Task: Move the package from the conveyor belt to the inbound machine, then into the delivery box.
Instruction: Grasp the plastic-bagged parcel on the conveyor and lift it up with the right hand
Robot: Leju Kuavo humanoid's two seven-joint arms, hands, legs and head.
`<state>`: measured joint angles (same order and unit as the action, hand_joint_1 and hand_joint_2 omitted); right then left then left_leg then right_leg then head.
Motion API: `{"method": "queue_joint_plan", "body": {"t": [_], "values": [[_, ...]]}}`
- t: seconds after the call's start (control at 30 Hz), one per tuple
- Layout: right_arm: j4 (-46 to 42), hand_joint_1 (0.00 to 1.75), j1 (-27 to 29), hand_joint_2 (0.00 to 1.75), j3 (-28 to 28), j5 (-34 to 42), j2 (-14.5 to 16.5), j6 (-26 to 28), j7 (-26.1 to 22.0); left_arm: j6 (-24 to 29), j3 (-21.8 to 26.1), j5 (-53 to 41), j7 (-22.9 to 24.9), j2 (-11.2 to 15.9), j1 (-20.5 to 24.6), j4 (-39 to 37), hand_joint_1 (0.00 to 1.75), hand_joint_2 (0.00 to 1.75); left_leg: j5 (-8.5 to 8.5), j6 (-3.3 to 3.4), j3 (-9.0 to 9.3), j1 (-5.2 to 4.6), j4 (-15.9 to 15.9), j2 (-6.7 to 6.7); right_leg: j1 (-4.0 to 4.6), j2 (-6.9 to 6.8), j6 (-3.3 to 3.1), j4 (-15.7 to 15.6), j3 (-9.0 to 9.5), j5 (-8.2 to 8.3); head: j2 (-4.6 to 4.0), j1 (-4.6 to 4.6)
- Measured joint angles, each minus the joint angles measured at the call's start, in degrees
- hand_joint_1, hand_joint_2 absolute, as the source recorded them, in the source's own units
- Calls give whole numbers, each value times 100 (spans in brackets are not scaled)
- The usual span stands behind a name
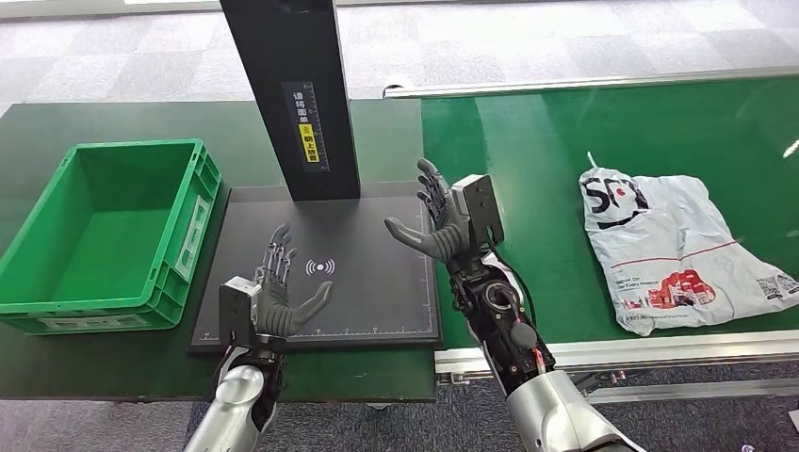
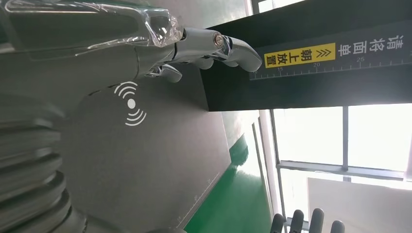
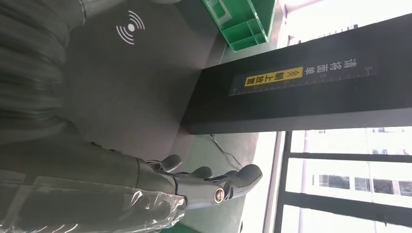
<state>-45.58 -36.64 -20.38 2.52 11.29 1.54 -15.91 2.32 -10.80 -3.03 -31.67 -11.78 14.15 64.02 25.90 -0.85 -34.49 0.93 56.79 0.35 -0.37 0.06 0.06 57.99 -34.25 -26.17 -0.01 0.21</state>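
Observation:
A white plastic mailer package (image 1: 675,247) with red and black print lies flat on the green conveyor belt (image 1: 565,160) at the right. The inbound machine is a black scan pad (image 1: 367,282) with a white wireless mark and a black upright post (image 1: 292,94). A green delivery box (image 1: 104,235), empty, stands left of the pad. My left hand (image 1: 281,290) hovers open over the pad's near left part, fingers spread. Over the pad's right edge my right hand (image 1: 441,218) is raised and open, well left of the package. Both wrist views show the post (image 2: 311,68) (image 3: 311,97) and each hand's extended fingers (image 2: 214,46) (image 3: 218,187).
The pad and box rest on a dark green table (image 1: 57,367). The conveyor's metal rail (image 1: 622,353) runs along its near edge. Grey carpet tiles lie behind and below. Bright windows (image 3: 340,170) appear past the post.

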Motion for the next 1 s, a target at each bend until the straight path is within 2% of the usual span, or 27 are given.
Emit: {"method": "queue_joint_plan", "body": {"t": [0.07,0.17,0.23,0.3,0.5,0.9,1.0], "values": [[10,0,-124,175,-128,-785,-144,592,282,158,7,13,-83,1,-12,22,0,175,-1,1,-1,0,0,-3,-1,-3,0,0,0,0,0,-1],[62,0,-535,175,-254,-2637,-643,1510,514,313,73,74,-153,27,-98,157,0,175,-6,7,-9,-5,1,-24,-4,-23,2,0,3,0,0,2],[164,0,-836,175,-187,-3489,-955,1652,531,329,140,108,-167,63,-173,257,0,175,-7,11,-9,-9,2,-21,-7,-24,3,-1,3,2,0,3],[284,0,-1028,175,-138,-3948,-1190,1685,574,326,183,121,-179,85,-218,334,0,175,-7,11,-7,-12,3,-19,-9,-20,4,-1,2,3,0,1],[488,0,-1113,175,18,-4287,-1674,1725,656,266,224,126,-199,113,-245,399,0,175,-6,11,-13,-11,2,-28,-8,-24,5,-1,0,1,0,0],[674,0,-1009,175,204,-4620,-2125,1837,811,213,255,141,-236,158,-249,399,0,175,-4,10,-13,-12,2,-25,-9,-22,6,-2,-2,-1,0,0],[834,0,-998,175,207,-5024,-2253,1779,1091,193,251,149,-242,173,-233,386,0,175,-4,10,-13,-12,3,-28,-10,-22,6,-2,-3,-2,0,1]]}}
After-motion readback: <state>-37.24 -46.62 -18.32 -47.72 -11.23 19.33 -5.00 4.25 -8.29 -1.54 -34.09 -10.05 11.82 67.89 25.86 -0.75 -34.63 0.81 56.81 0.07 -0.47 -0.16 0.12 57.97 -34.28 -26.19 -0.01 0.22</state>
